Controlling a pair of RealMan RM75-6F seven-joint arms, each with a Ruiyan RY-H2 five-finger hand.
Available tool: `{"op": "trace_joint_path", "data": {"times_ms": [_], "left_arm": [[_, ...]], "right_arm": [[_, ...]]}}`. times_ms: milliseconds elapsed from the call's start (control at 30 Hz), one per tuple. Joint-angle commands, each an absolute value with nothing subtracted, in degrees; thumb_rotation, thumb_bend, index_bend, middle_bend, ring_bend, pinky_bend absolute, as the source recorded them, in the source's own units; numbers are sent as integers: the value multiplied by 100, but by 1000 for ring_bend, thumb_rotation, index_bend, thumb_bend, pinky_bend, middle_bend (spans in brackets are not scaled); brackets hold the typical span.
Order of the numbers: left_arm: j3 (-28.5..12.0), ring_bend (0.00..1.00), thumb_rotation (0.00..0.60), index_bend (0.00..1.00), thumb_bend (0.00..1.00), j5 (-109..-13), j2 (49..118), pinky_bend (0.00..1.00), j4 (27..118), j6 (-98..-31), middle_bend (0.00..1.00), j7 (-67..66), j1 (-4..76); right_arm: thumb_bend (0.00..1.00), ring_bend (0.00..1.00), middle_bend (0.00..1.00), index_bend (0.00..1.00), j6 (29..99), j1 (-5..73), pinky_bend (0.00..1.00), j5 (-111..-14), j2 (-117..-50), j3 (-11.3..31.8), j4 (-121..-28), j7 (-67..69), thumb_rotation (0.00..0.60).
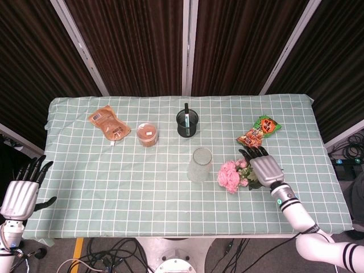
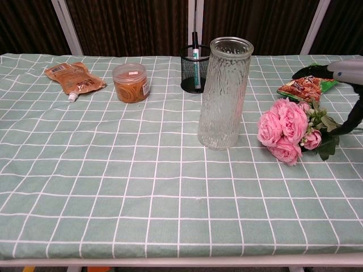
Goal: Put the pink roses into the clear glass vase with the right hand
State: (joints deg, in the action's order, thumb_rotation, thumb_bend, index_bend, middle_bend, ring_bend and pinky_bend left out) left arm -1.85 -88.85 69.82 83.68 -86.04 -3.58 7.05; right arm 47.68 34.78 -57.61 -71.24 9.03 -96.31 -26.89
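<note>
The bunch of pink roses [image 1: 230, 175] [image 2: 285, 129] lies flat on the checked cloth, blooms pointing left, leaves and stem to the right. Just left of it the clear glass vase [image 1: 199, 164] [image 2: 223, 93] stands upright and holds nothing. My right hand [image 1: 263, 168] [image 2: 339, 71] hovers over the stem end of the bunch, fingers spread and holding nothing. My left hand [image 1: 21, 192] hangs off the table's left front corner, fingers apart, and shows only in the head view.
A snack packet [image 1: 259, 133] [image 2: 309, 81] lies behind the roses. A black mesh pen cup [image 1: 187, 123] [image 2: 194, 68], an orange-filled jar [image 1: 147, 134] [image 2: 131, 83] and a brown pouch [image 1: 108, 123] [image 2: 74, 77] stand along the far side.
</note>
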Motion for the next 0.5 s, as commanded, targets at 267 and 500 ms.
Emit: {"op": "trace_joint_path", "data": {"times_ms": [267, 500], "left_arm": [[-169, 0, 600, 108, 0, -8858, 6989, 120, 8310, -8557, 0, -283, 709], [-164, 0, 600, 108, 0, -8821, 7025, 121, 8202, -8551, 0, -237, 691]], "right_arm": [[0, 0, 0, 0, 4686, 3947, 0, -5045, -7683, 532, -9337, -3409, 600], [2, 0, 0, 0, 4643, 4149, 0, -4887, -7959, 416, -9069, -3458, 600]]}}
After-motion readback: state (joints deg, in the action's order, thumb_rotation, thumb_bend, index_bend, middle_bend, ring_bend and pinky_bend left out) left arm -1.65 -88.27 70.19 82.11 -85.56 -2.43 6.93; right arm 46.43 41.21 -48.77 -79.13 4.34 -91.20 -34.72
